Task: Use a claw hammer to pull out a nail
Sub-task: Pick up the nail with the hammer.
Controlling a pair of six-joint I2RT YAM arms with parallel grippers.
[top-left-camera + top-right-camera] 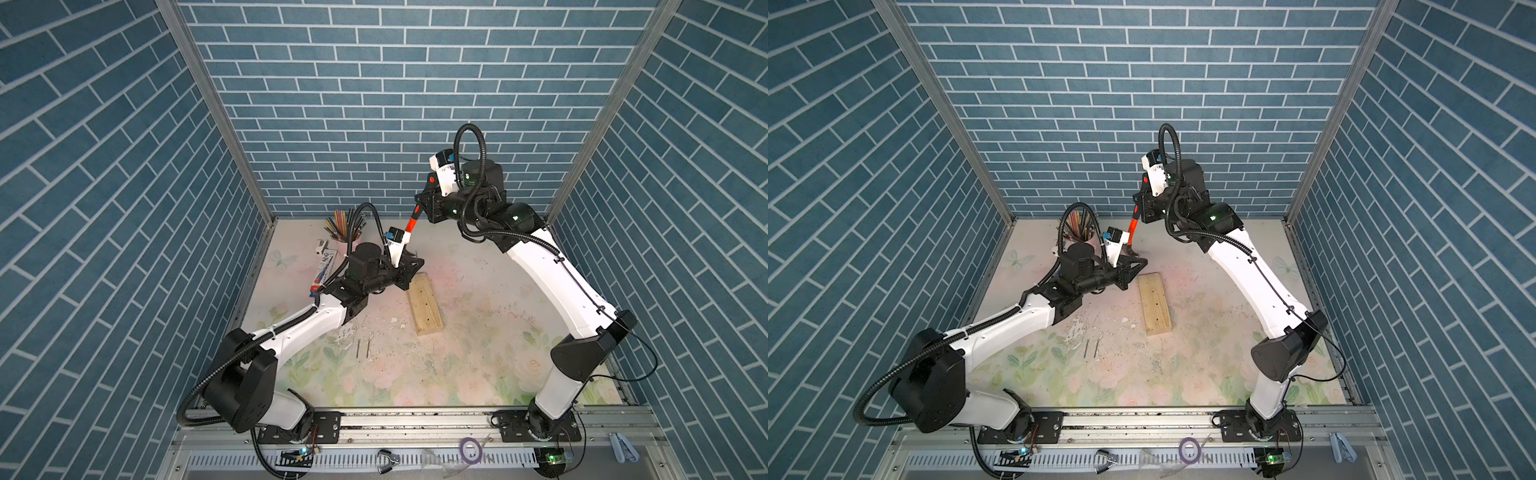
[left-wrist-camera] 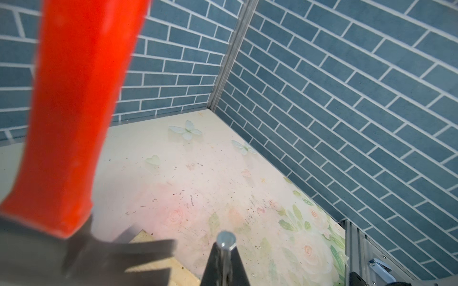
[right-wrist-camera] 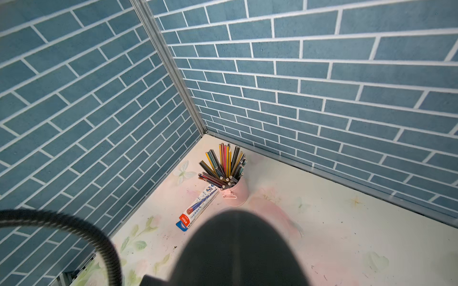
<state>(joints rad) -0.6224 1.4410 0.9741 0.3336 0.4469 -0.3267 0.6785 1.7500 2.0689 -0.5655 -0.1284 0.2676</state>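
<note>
The claw hammer has an orange-red shaft [image 1: 411, 225] [image 1: 1133, 227] [image 2: 74, 118] and slants down from my right gripper [image 1: 423, 204] [image 1: 1138, 204], which is shut on its black handle end [image 3: 238, 247]. Its grey head and claw [image 2: 146, 247] hang over the far end of the wooden block [image 1: 424, 305] [image 1: 1155, 303] [image 2: 163, 266]. My left gripper [image 1: 415, 263] [image 1: 1139, 263] [image 2: 226, 250] is just beside the head, shut on a nail [image 2: 226, 240]. The nail's round head pokes out past the black fingertips [image 2: 213, 265] and stands apart from the claw.
Two loose nails [image 1: 362, 348] [image 1: 1091, 348] lie on the floral mat near the left arm. A pink cup of pencils [image 1: 345, 226] [image 3: 234, 190] and a pen box [image 1: 324, 270] [image 3: 198, 208] sit in the back left corner. Blue brick walls enclose three sides.
</note>
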